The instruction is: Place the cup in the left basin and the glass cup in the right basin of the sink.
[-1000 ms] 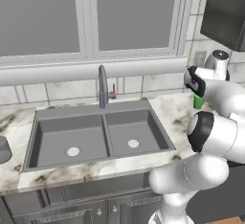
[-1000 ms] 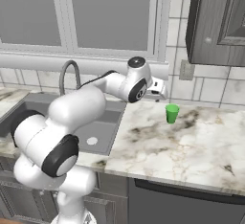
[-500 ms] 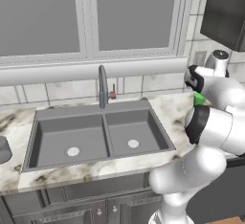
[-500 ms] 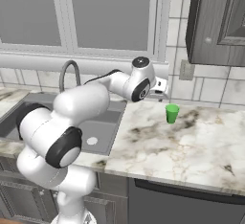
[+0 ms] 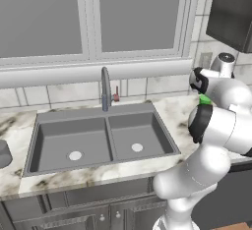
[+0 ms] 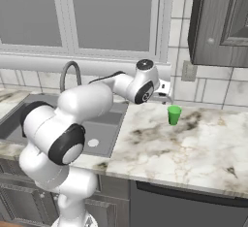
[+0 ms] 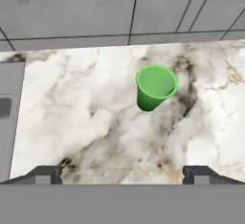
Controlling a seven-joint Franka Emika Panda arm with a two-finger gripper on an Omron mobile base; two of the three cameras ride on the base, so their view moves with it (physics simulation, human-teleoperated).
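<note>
Hovering above the marble counter [image 7: 86, 122], the gripper [image 7: 122, 173] has its jaws spread as wide as they go and holds nothing. Just ahead of the fingertips and slightly to the right in the hand view stands the green cup [image 7: 154, 88], upright, mouth open, apart from both fingers. It looks light, stiff and probably smooth-walled, so it could tip or slip; the tapered wall below the rim seems the safest place to pinch.
</note>
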